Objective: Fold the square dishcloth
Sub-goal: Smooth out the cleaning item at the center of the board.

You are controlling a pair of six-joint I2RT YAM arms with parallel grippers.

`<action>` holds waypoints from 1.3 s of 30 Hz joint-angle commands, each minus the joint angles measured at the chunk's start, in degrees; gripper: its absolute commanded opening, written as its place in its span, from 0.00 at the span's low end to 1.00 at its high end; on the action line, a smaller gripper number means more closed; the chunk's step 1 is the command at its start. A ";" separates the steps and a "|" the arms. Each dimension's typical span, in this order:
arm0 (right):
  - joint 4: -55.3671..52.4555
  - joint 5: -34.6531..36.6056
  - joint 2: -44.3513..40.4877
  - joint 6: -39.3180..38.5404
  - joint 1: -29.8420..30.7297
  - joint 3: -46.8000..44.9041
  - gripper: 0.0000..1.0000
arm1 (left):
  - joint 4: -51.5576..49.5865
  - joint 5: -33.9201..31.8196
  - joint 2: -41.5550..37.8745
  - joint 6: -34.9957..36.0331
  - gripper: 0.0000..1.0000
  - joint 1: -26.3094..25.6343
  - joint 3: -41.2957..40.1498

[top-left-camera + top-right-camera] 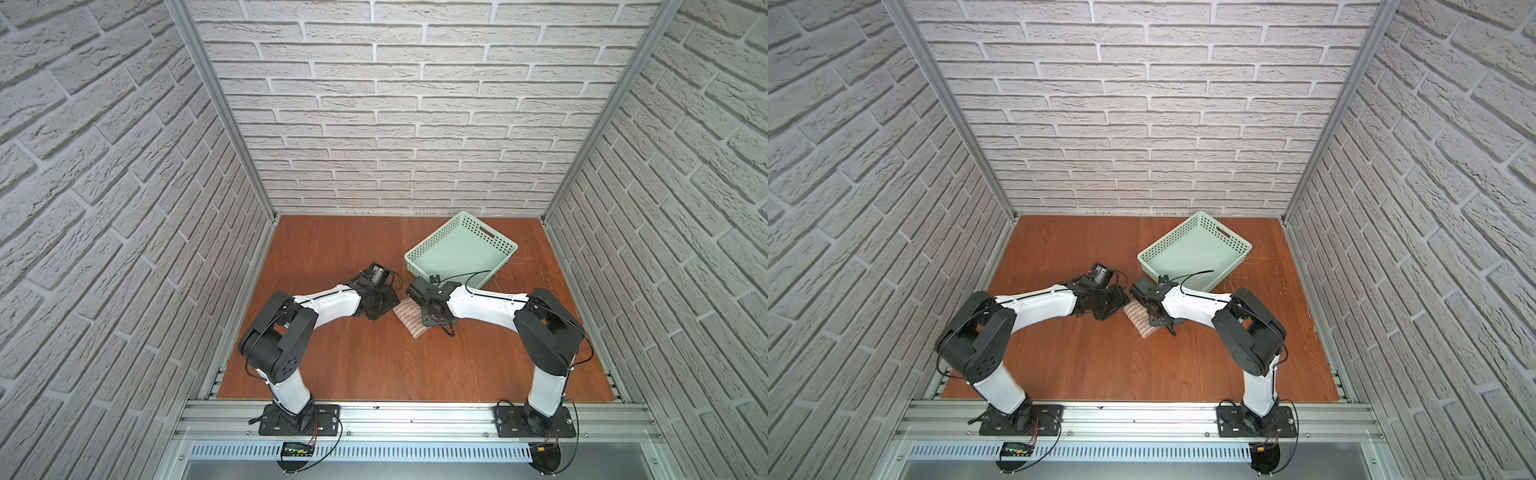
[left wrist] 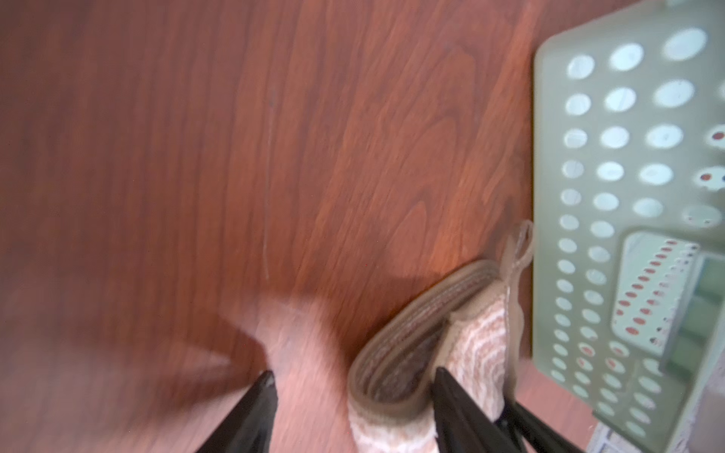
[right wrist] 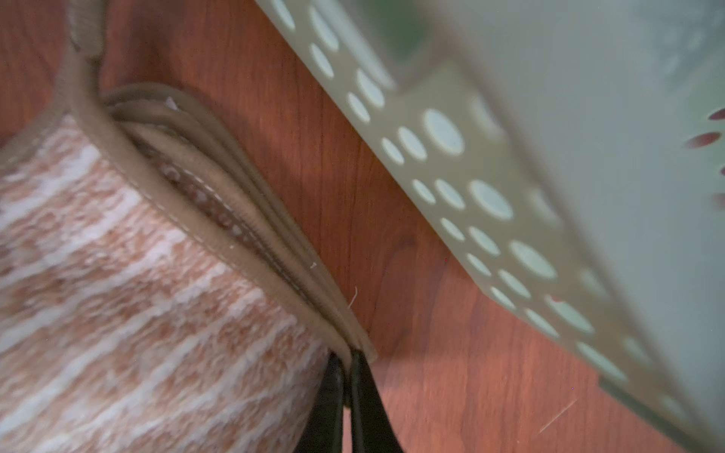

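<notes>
One square dishcloth, doubled over, lies near the middle of the surface, just beside the basket. The right pincer clamps its stacked edges and the left pincer stands apart; keep the edges aligned.

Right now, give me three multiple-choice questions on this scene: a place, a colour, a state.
1. Where is the cloth? A hanging from a hook. B on the table, between left gripper and right gripper. C inside a drawer.
2. What colour is the basket? A red. B black. C mint green.
3. The right gripper is? A open, empty. B shut on the cloth's hem. C out of view.
Answers: 1 B, both top views show it lying between them. 2 C, its perforated walls are pale green. 3 B, the right wrist view shows its jaws pinching the hem.
</notes>
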 commanded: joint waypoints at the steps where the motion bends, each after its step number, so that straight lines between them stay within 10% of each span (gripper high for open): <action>1: 0.05 1.27 0.59 0.90 -0.20 -0.74 0.09 | -1.40 -1.92 -4.53 -0.07 0.57 -0.70 -1.41; 11: 0.27 1.18 -0.77 1.05 -0.20 -0.74 0.09 | 4.73 4.55 -1.17 -1.24 0.30 -2.99 1.25; 27: 0.53 2.00 -2.46 2.01 -0.20 -2.42 0.09 | 10.83 10.27 9.80 -2.22 0.19 2.87 0.69; 39: -0.14 1.51 -10.12 1.38 0.14 -3.57 0.13 | 1.15 6.82 -2.30 4.14 0.58 3.17 2.12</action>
